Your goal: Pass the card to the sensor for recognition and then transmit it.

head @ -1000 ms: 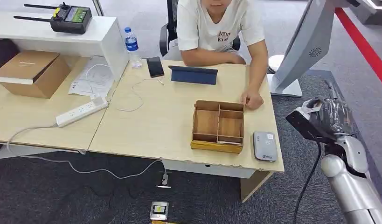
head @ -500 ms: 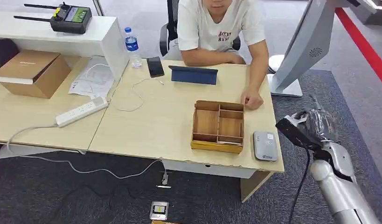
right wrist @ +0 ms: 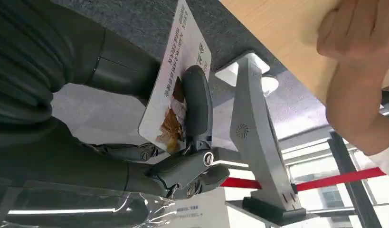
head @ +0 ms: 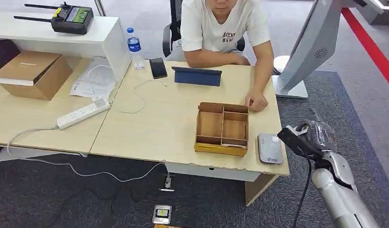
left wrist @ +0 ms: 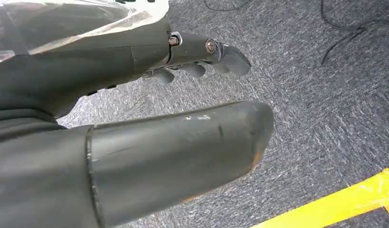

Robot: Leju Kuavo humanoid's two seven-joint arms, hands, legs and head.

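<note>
Looking down from the head view, the right robot hand [head: 312, 134] hovers just past the desk's [head: 154, 128] right edge, close beside the grey sensor [head: 270, 148] lying flat near the front corner. A wooden divided tray [head: 222, 128] sits just left of the sensor, and a seated person's hand [head: 256, 101] rests at the tray's far right corner.

In the left wrist view, the left robot hand [left wrist: 149, 118] hangs over grey carpet [left wrist: 316, 95], thumb and fingers apart, grasping nothing.

In the right wrist view, the right robot hand [right wrist: 135, 118] grasps the card [right wrist: 175, 83], a white printed card with a picture, pinched between the thumb and a finger laid across its face. The desk edge and the person's hand lie beyond it.
</note>
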